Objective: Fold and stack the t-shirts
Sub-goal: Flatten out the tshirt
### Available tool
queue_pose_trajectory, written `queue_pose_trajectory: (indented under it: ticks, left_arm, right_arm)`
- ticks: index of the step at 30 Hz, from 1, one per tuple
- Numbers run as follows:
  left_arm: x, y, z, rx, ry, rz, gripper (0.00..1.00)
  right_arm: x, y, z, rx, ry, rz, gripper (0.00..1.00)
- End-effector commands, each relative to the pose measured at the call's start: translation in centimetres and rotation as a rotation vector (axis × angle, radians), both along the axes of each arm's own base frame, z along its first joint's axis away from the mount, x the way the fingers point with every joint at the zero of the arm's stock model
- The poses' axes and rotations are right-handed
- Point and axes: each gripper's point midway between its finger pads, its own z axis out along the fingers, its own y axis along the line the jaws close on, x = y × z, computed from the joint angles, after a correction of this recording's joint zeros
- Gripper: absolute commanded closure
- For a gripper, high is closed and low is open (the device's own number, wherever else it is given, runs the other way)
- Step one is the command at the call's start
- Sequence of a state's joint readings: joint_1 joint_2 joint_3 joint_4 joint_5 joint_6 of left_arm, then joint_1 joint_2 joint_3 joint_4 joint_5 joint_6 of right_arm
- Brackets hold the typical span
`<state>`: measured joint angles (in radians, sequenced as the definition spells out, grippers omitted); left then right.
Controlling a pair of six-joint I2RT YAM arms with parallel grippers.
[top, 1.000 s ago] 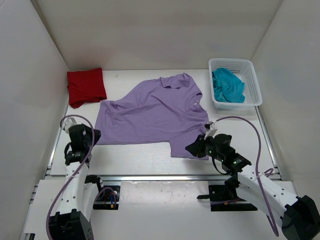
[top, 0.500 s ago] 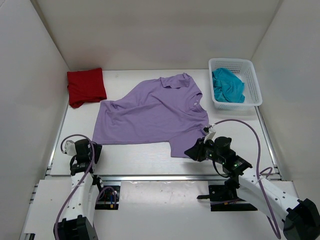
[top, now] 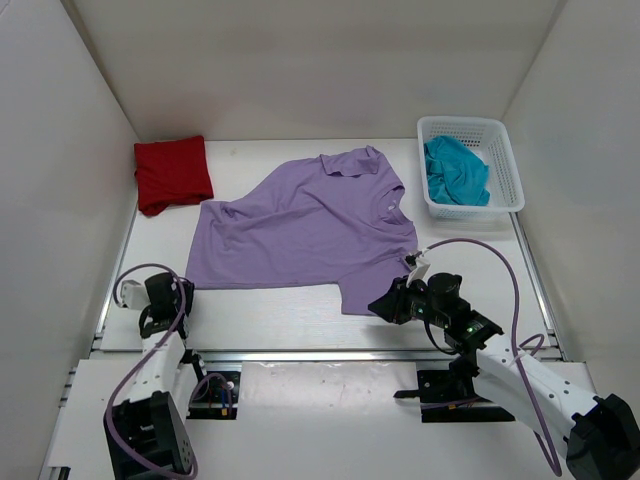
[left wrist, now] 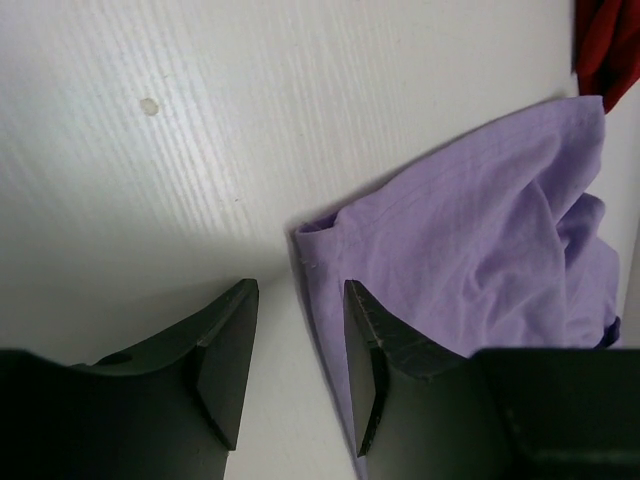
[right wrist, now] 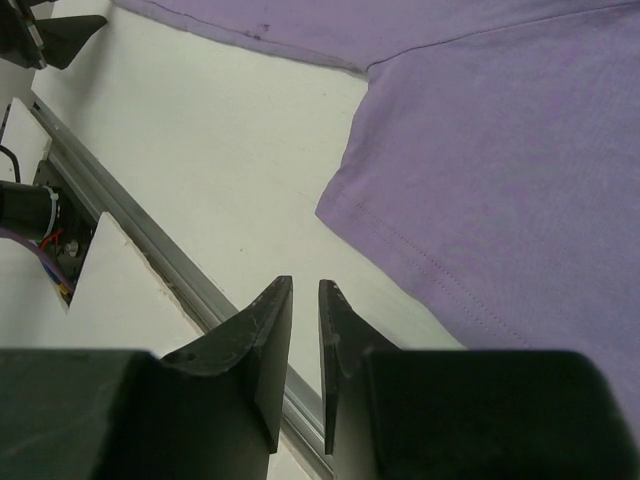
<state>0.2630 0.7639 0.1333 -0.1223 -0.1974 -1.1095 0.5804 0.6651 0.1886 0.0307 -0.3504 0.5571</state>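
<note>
The left arm sits folded low at the counter's (top: 280, 312) near left. The left gripper (left wrist: 298, 295) points at the purple shirt's (top: 300, 225) hem corner, jaws apart and empty. The right arm reaches forward and leftward. The right gripper (right wrist: 304, 285) is low beside the shirt's near sleeve, jaws a slit apart, holding nothing. The red shirt (top: 172, 173) lies folded far left; the teal shirt (top: 457, 170) is in the basket (top: 470, 124).
</note>
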Motion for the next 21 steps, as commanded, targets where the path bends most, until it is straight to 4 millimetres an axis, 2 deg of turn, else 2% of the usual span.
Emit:
queue_pose_trajectory:
  ticks: [1, 3, 4, 7, 11, 12, 13, 17, 21]
  left_arm:
    - [-0.5, -0.2, -1.6, -0.016, 0.039, 0.007, 0.49]
    - [0.2, -0.2, -1.2, -0.011, 0.030, -0.007, 0.49]
    - [0.2, -0.3, -1.6, -0.017, 0.051, -0.009, 0.48]
    - [0.7, -0.7, -1.7, -0.030, 0.053, -0.032, 0.53]
    - [0.9, -0.1, -1.5, -0.025, 0.035, -0.015, 0.65]
    - [1.2, 0.0, -1.1, -0.015, 0.022, -0.019, 0.71]
    - [0.9, -0.1, -1.5, -0.013, 0.040, -0.024, 0.76]
    - [1.6, 0.5, -0.7, 0.029, 0.043, -0.046, 0.88]
    - [3.2, 1.0, 1.1, 0.086, 0.028, -0.086, 1.00]
  right_arm:
    - [0.6, 0.4, 1.5, 0.035, -0.039, 0.002, 0.85]
    - [0.6, 0.5, 1.6, 0.030, -0.045, 0.005, 0.85]
    - [0.7, 0.4, 1.5, 0.030, -0.038, 0.003, 0.84]
    - [0.8, 0.1, 1.1, 0.023, -0.033, -0.009, 0.84]
    - [1.1, 0.0, 1.6, 0.030, -0.042, -0.022, 0.85]
    - [1.2, -0.1, 1.4, 0.022, -0.041, -0.031, 0.85]
    - [1.3, -0.2, 1.4, 0.024, -0.042, -0.034, 0.85]
    - [1.2, -0.5, 1.0, 0.013, -0.027, -0.045, 0.85]
    - [1.6, -2.2, -0.3, -0.021, 0.015, -0.131, 0.76]
